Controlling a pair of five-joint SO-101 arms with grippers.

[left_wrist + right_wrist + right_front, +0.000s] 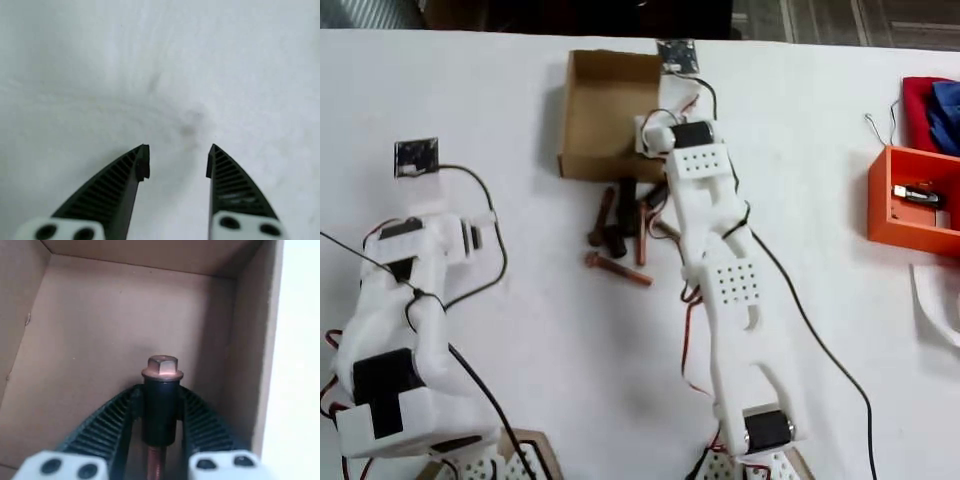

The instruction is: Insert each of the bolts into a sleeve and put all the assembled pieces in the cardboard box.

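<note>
At the far centre of the table (550,350) stands the box (605,110), open at the top. From the near edge the right arm (720,240) lies stretched across to the right wall of the box. It covers that wall and the right part of the pile.

Position of the right gripper (160,396): over the box floor, fingers clamped on one black, upright sleeve (160,412). One copper bolt (162,367) passes through it, head above the sleeve and shank showing below. Whether the piece touches the floor cannot be told.

Just near of the box, against the right arm, lies the pile (620,225) of loose parts. Count: at least three copper bolts and three dark sleeves. They overlap and the arm hides some, so the exact number cannot be told. One loose bolt (618,268) lies flat by itself at the near side of the pile.

At the near left, the left arm (405,330) is folded, well apart from box and pile. Position of the left gripper (177,162): over the white table, fingers apart.

Containers: two. The second, an orange box (900,225) at the right edge, holds one small dark-and-silver item (918,195). A red and blue cloth (932,105) lies just far of it. One black cable (810,320) runs over the table to the right of the right arm
</note>
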